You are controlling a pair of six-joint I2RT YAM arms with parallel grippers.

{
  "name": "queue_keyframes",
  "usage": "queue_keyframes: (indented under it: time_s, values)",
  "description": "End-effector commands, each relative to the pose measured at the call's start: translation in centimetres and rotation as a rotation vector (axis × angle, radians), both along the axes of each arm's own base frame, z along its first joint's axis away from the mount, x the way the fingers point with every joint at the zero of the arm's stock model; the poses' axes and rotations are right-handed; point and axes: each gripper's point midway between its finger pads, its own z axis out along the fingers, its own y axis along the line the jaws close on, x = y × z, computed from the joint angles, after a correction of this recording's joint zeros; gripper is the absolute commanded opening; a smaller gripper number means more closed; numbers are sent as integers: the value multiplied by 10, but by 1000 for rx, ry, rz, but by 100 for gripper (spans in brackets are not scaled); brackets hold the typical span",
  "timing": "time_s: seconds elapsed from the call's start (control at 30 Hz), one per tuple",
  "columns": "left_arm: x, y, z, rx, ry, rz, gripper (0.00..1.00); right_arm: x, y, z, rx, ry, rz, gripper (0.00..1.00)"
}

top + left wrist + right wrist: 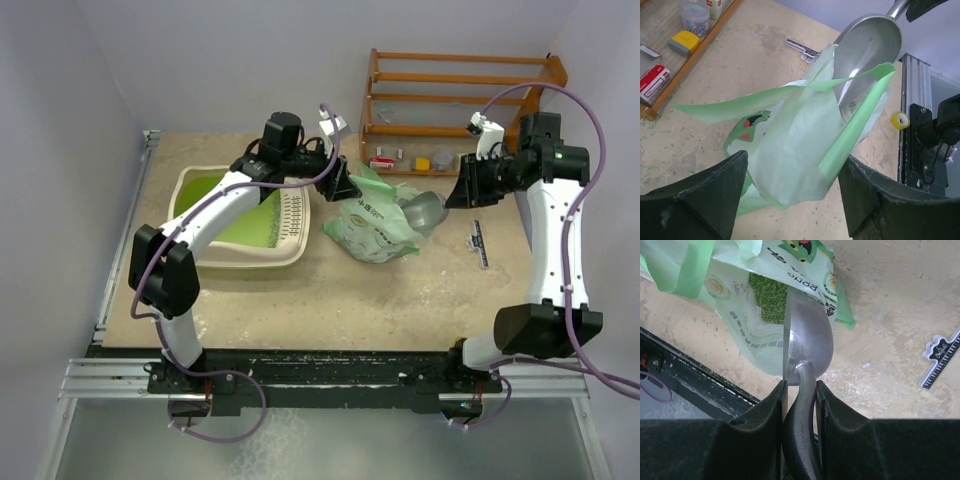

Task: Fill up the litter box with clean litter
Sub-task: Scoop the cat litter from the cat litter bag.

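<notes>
Litter box (pixel 225 255) sits on the counter (pixel 350 300) on my left side, lime-green inside, just beside the pale green bag (pixel 375 228). My left gripper (pixel 792 170) is spread wide with the bag's loose top in the gap; can't tell if either finger touches it. My right gripper (pixel 800 385) is pinching the metal scoop (pixel 807 340) by its handle, bowl at the bag's mouth, green litter (pixel 769 297) showing inside. Wooden rack (pixel 460 100) stands at the back.

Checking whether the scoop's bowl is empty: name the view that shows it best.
Left wrist: the scoop faces the camera, bowl bare. Right wrist shows it edge-on, handle in the right claw; top external, small, grey.
</notes>
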Motion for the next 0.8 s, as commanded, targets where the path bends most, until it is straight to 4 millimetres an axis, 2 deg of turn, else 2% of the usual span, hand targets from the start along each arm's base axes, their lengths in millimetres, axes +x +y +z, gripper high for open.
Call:
queue_keyframes:
  time_s: [0.0, 0.13, 0.3, 0.4, 0.47, 0.6, 0.77]
  values:
    - [9, -12, 14, -60, -30, -22, 65, 14, 7, -2, -13, -31, 21, 0]
    - [6, -19, 8, -75, 9, -54, 47, 19, 16, -10, -14, -17, 34, 0]
    - [5, -23, 1, -71, 39, -55, 33, 26, 15, -22, -26, -2, 12, 0]
    - [6, -25, 4, -81, 44, -47, 21, 31, 12, -32, -55, 3, -9, 0]
    - [6, -27, 10, -96, 36, -40, 16, 33, 9, -37, -84, 3, -18, 0]
    - [0, -31, 29, -139, -4, -59, 14, 34, 14, -39, -96, 3, -10, 0]
    - [-8, -34, 42, -177, -23, -84, 24, 35, 22, -46, -105, 14, 5, 0]
